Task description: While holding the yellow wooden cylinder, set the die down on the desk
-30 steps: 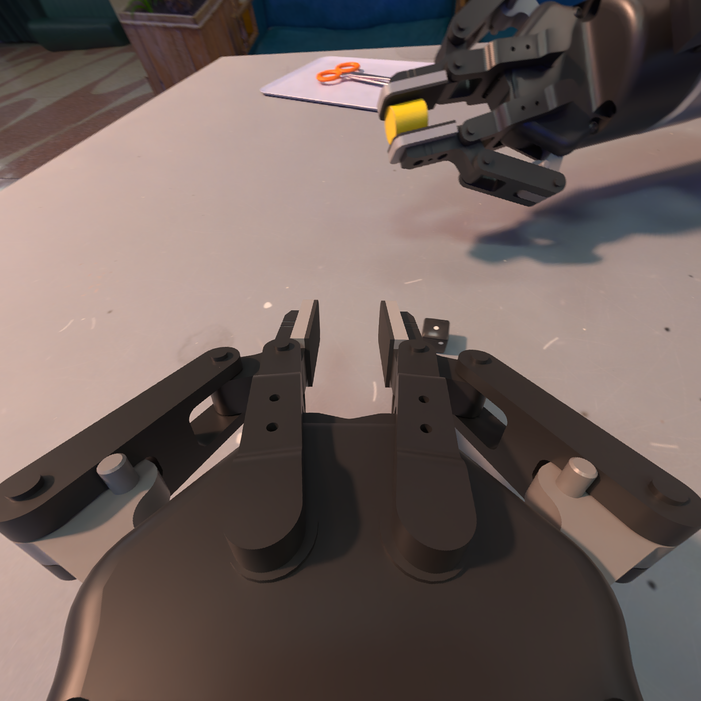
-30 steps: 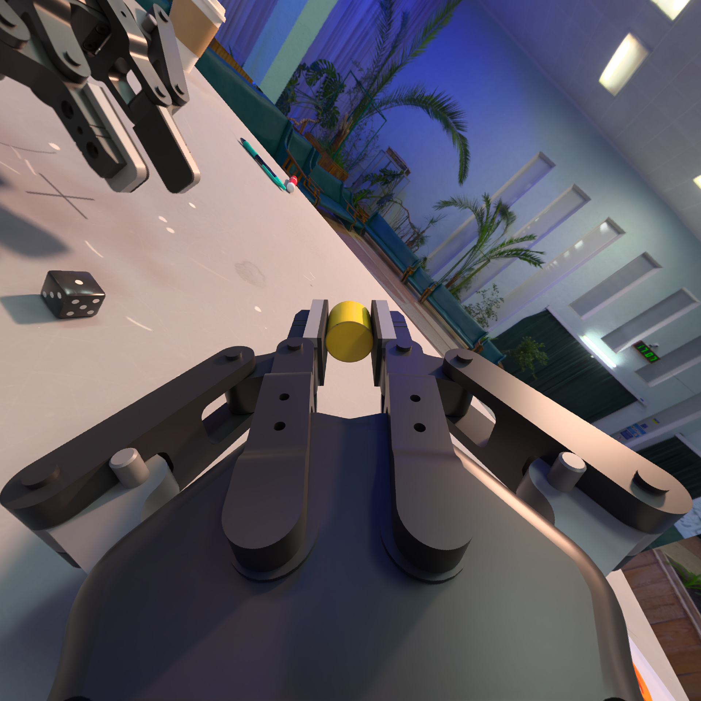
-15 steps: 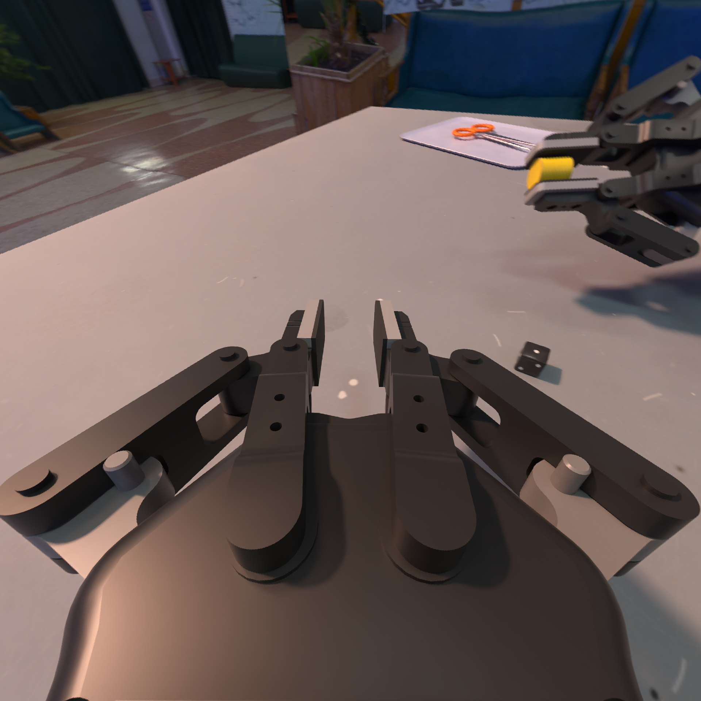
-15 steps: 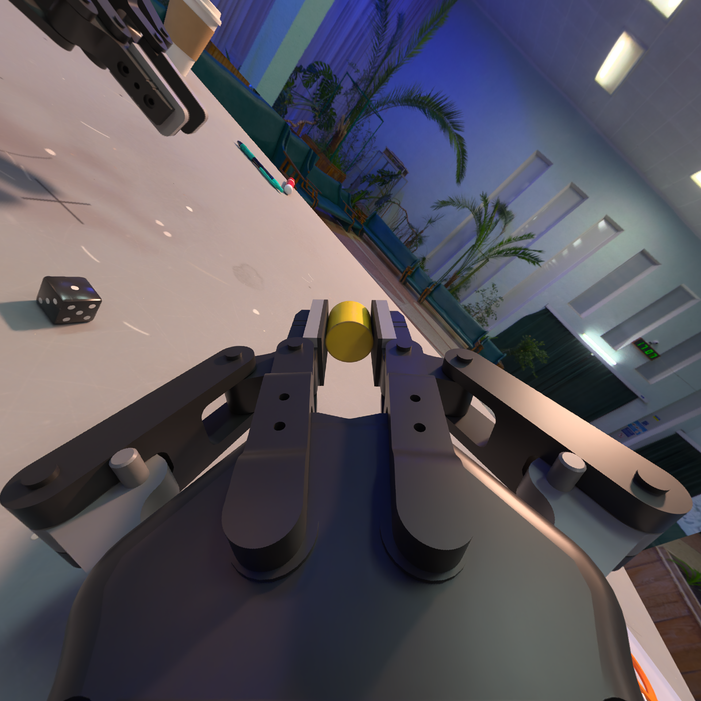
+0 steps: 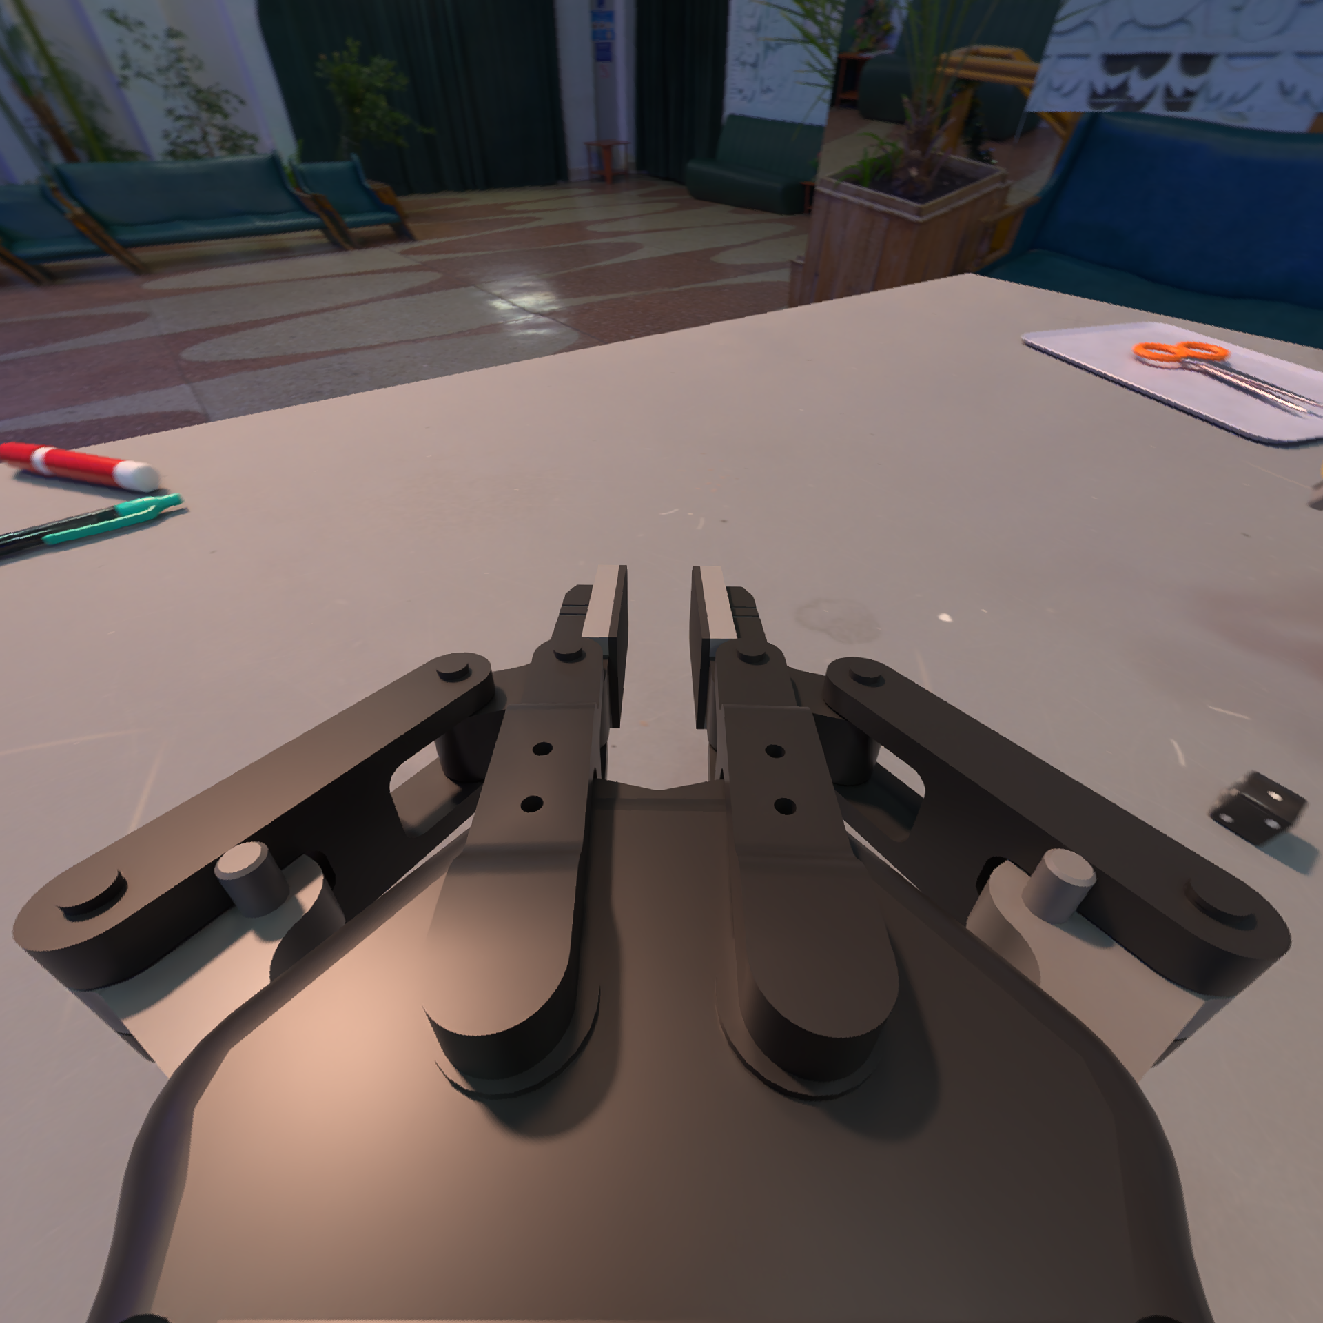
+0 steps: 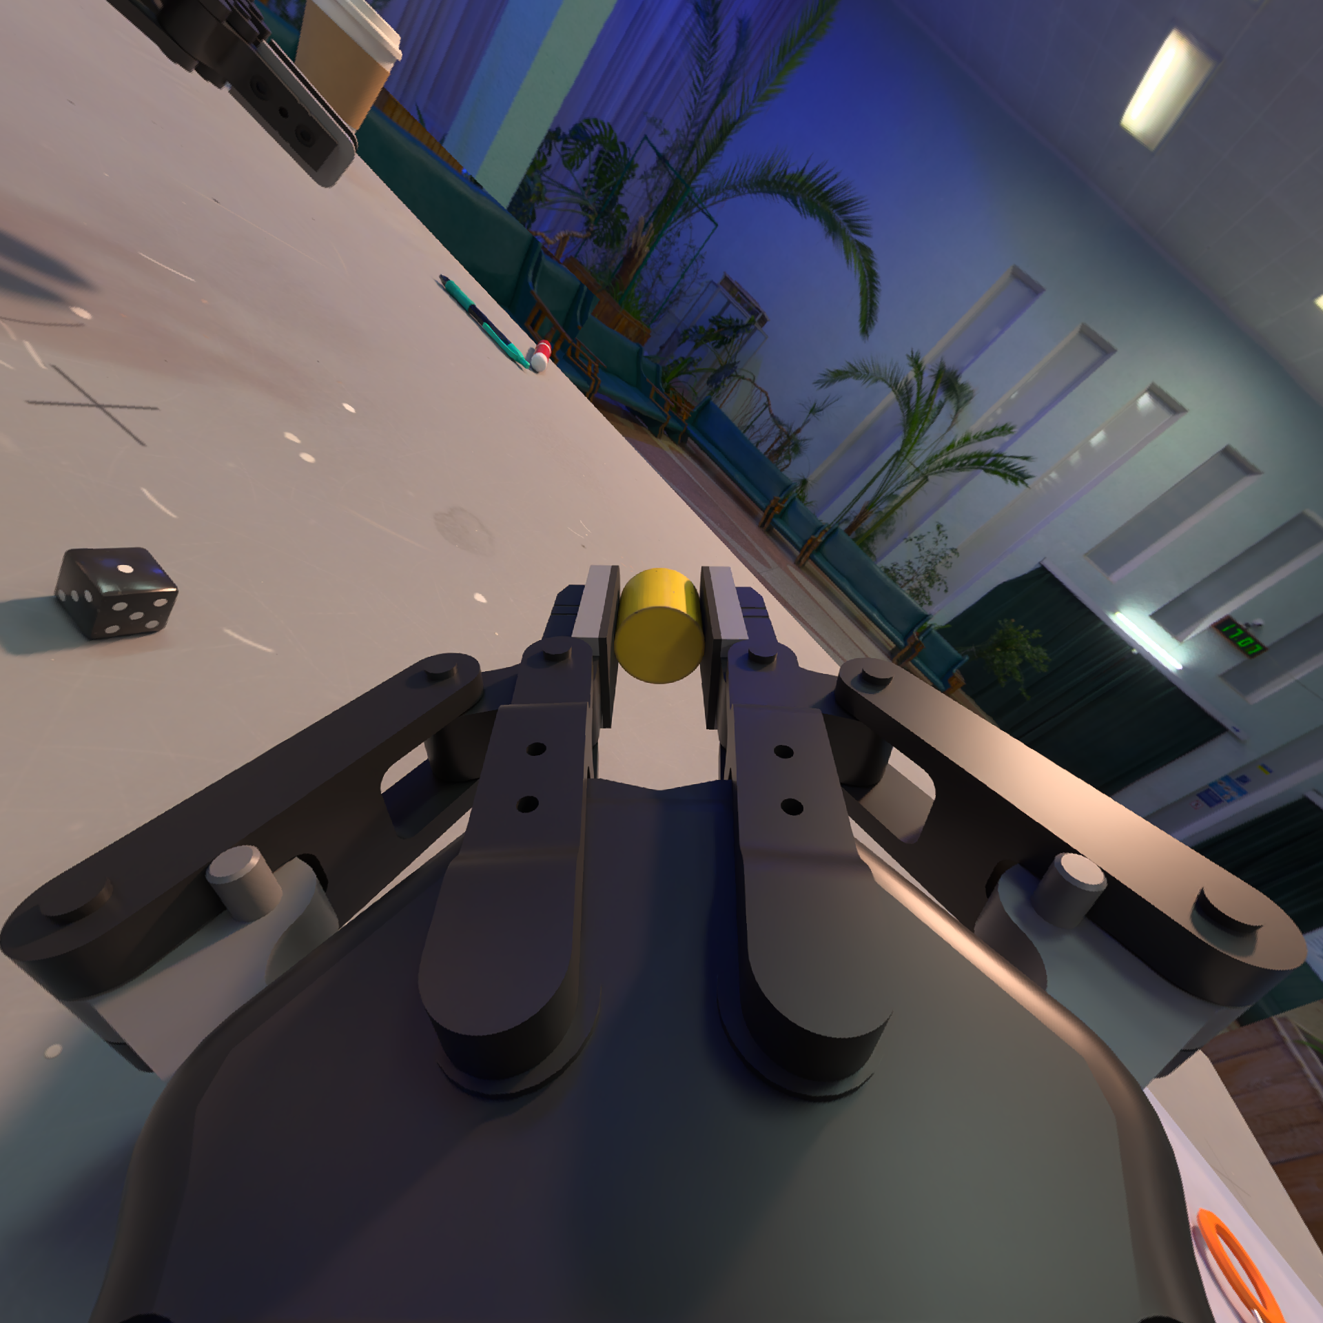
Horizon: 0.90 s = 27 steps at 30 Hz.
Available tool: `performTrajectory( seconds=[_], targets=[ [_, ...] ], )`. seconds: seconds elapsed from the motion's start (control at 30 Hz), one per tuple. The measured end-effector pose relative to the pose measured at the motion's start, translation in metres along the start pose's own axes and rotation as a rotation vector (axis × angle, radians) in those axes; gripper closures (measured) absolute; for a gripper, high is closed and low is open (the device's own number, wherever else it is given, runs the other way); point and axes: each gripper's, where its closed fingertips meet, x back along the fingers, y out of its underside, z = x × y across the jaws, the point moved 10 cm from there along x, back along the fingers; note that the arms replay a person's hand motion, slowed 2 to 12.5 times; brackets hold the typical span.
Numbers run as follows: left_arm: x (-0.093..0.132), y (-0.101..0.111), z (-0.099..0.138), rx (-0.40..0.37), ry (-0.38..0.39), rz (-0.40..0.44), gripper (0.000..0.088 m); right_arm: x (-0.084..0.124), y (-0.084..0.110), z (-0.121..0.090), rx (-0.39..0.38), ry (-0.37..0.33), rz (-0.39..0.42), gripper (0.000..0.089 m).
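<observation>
The black die [image 6: 116,601] with white dots rests on the grey desk [image 6: 286,250], apart from both grippers. It also shows in the left wrist view [image 5: 1258,810], low at the right edge. My right gripper [image 6: 658,608] is shut on the yellow wooden cylinder [image 6: 657,630] and holds it above the desk, right of the die. My left gripper [image 5: 658,608] is open with nothing between its pads, above the desk [image 5: 859,429] and left of the die. Part of the left gripper [image 6: 286,122] shows at the top left of the right wrist view.
A white tray [image 5: 1074,358] with orange-handled scissors [image 5: 1181,352] lies at the far right. A red and white marker [image 5: 79,465] and a green pen [image 5: 93,522] lie at the far left, near the desk edge. A paper cup [image 6: 351,64] stands behind the left gripper.
My left gripper has swung left and away from the die, which now sits at the right edge of its view. The right gripper with the cylinder has left that view. The die has stayed put.
</observation>
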Motion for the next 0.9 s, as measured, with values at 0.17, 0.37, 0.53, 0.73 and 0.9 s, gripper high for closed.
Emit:
performTrajectory(
  seconds=[0.17,0.37,0.53,0.73,0.9],
  targets=[
    [-0.002,-0.004,-0.017,0.033,-0.067,-0.02,0.0728,-0.001,0.001,0.001,-0.012,0.004,-0.003,0.0695],
    [-0.012,-0.012,-0.038,0.066,-0.103,-0.091,0.0725,-0.001,0.001,0.002,-0.029,0.008,-0.002,0.0695],
    [-0.025,-0.02,-0.054,0.115,-0.104,-0.165,0.0704,-0.001,0.001,0.003,-0.037,0.011,-0.001,0.0695],
    [-0.042,-0.029,-0.073,0.193,-0.091,-0.258,0.0667,0.0,0.002,0.004,-0.042,0.016,-0.001,0.0695],
    [-0.056,-0.036,-0.087,0.263,-0.083,-0.341,0.0599,0.0,0.002,0.004,-0.045,0.016,-0.001,0.0695]
  ],
)
